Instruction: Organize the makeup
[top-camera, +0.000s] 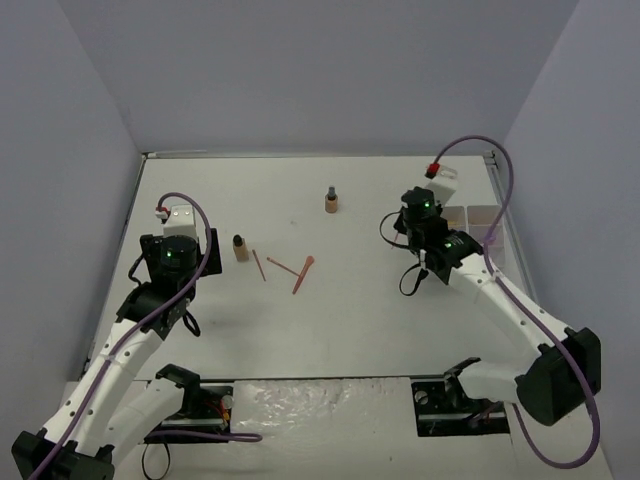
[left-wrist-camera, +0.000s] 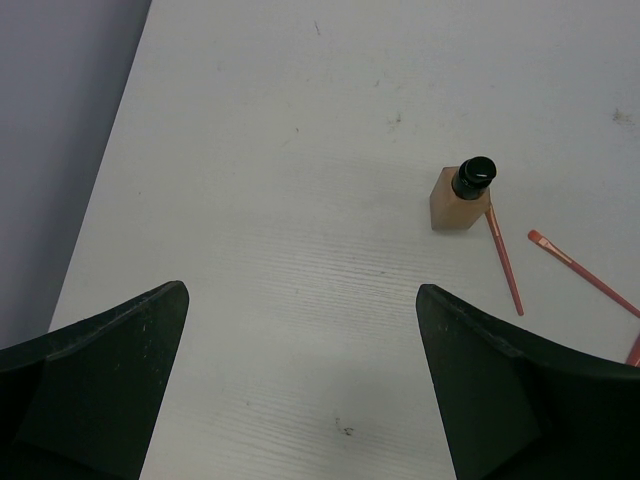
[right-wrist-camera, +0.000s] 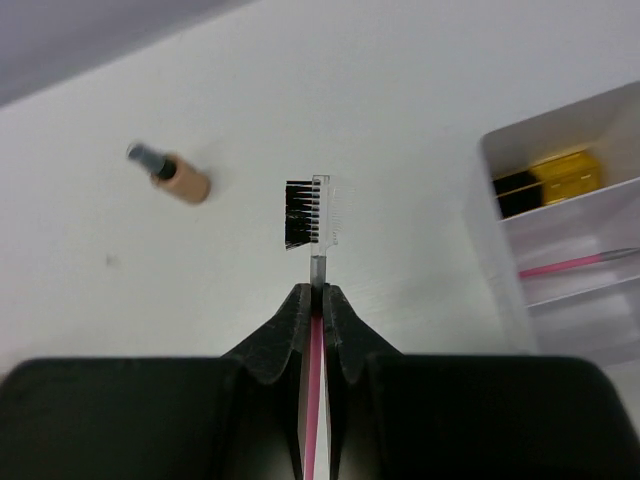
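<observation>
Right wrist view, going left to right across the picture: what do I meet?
Tan bottle with a dark cap → comb-brush with black bristles, its pink handle pinched in the right tool → white tray, with a gold-black lipstick tube in one compartment.

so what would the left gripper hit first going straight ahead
Likely just bare table; the left gripper points past the tan bottle, which stands off to its right, though depth is unclear.

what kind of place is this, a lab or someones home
Most likely a robotics lab cell: plain white table boxed in by blank grey panels, left arm and right arm bolted at its near edge, makeup scattered as props.
</observation>
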